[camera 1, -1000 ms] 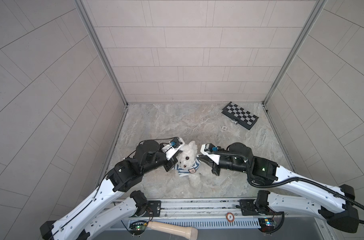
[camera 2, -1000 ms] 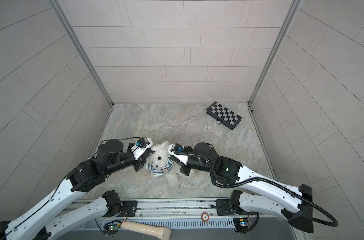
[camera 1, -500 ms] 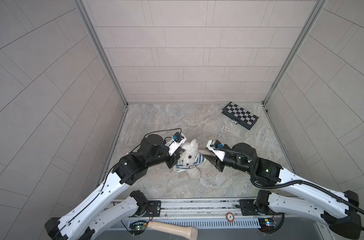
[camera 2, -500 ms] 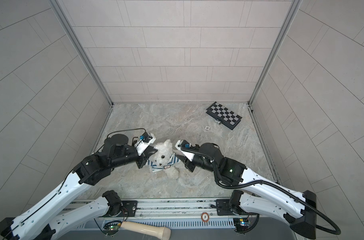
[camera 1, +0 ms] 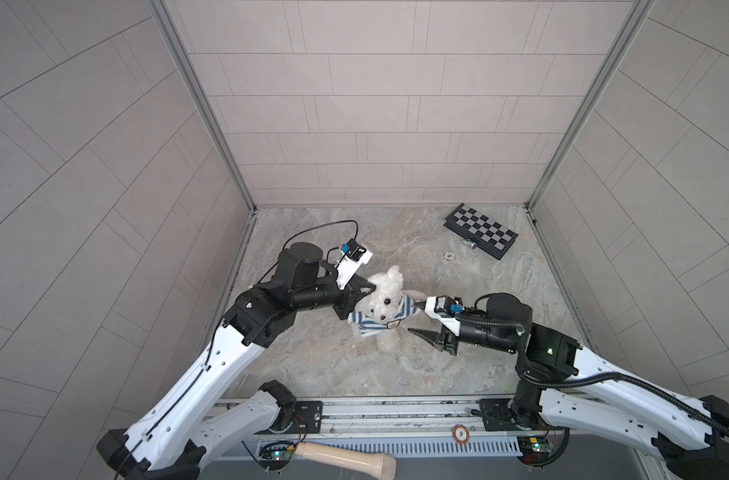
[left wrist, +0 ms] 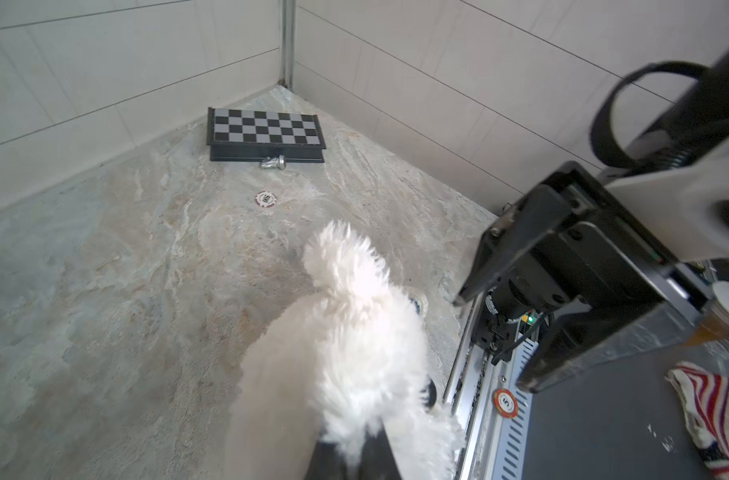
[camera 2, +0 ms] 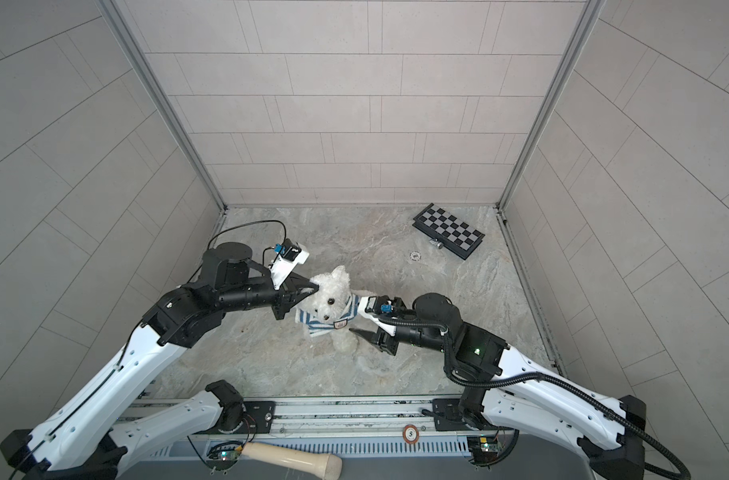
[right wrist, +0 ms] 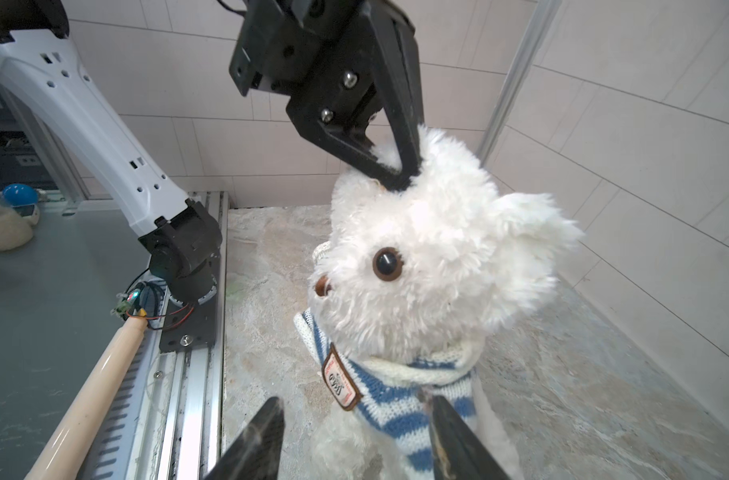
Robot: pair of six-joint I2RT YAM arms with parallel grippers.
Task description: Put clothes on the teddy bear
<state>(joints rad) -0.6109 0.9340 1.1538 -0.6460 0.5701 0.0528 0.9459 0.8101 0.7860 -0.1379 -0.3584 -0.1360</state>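
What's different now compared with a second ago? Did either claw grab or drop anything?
The right gripper pulled the striped shirt sideways, then opened and let it go; its jaws now stand apart beside the shirt. The left gripper, clamped throughout on an ear of the teddy bear, lifted it more upright and a little toward the back wall. The chessboard and poker chip have not moved.

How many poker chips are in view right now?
2: one chip on the floor near the chessboard, one chip on the front rail. More could be hidden.
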